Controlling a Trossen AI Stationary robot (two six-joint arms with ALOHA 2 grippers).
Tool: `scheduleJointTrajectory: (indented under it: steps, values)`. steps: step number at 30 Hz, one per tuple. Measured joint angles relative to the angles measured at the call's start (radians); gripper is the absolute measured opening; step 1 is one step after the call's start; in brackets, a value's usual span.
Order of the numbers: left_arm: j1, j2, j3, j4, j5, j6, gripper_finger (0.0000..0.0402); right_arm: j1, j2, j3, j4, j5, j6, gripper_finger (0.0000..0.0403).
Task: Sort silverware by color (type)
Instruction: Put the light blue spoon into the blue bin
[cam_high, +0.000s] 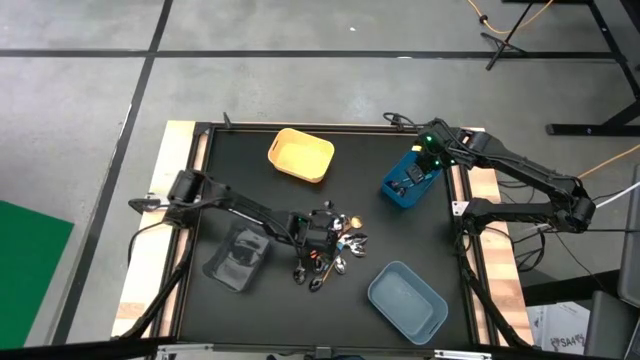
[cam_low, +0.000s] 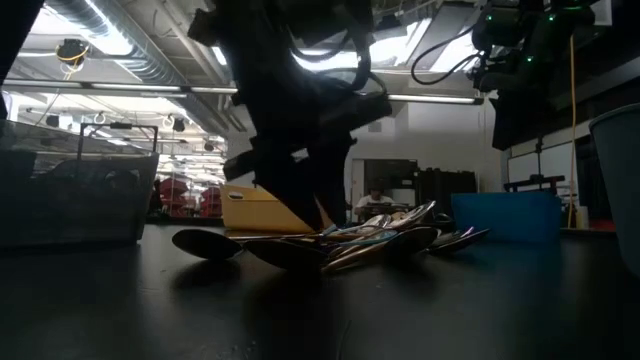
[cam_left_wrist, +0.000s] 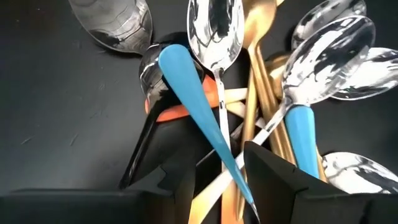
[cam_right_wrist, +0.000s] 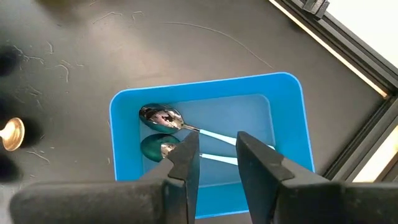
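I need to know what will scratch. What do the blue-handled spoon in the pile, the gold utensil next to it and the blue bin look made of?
The blue-handled spoon has a polished metal bowl with mirror reflections; its handle looks like glossy painted or plastic coating. The gold utensil seems brushed, gold-toned metal with a soft sheen. The blue bin looks like smooth moulded plastic, with rounded corners.

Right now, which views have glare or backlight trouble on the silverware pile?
Low view: bright ceiling lights behind, so the left arm and the silverware pile read as near silhouettes. Left wrist view: strong mirror glare on the silver spoon bowls, but the light-blue handle between the left hand fingers reads cleanly. Right wrist view: even light, two spoons clear in the blue bin.
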Motion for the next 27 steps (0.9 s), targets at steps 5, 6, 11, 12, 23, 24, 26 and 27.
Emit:
scheduleJointTrajectory:
  steps: [5, 6, 11, 12, 23, 24, 26, 27]
  values:
    - [0.005, 0.001, 0.000, 0.002, -0.003, 0.000, 0.0130, 0.000, 0.000, 0.000, 0.001, 0.000, 0.000, 0.0095]
    - [0.005, 0.001, 0.000, 0.002, -0.004, 0.000, 0.0129, 0.000, 0.000, 0.000, 0.001, 0.000, 0.000, 0.0095]
    - [0.006, 0.009, 0.000, 0.004, 0.000, -0.001, 0.0108, 0.000, 0.000, 0.000, 0.003, 0.000, 0.000, 0.0095]
    - [0.006, 0.012, 0.000, 0.003, -0.001, -0.001, 0.0103, 0.000, 0.000, 0.000, 0.003, 0.000, 0.000, 0.0095]
    - [0.006, 0.022, 0.000, 0.013, -0.008, 0.001, 0.0057, 0.000, 0.000, 0.000, 0.003, 0.000, 0.000, 0.0095]
    - [0.006, 0.022, 0.000, 0.013, -0.008, 0.001, 0.0052, 0.000, 0.000, 0.000, 0.003, 0.000, 0.000, 0.0095]
    - [0.006, 0.022, 0.000, 0.013, -0.009, 0.001, 0.0042, 0.000, 0.000, 0.000, 0.003, 0.000, 0.000, 0.0095]
    - [0.006, 0.022, 0.000, 0.013, -0.009, 0.001, 0.0038, 0.000, 0.000, 0.000, 0.003, 0.000, 0.000, 0.0095]
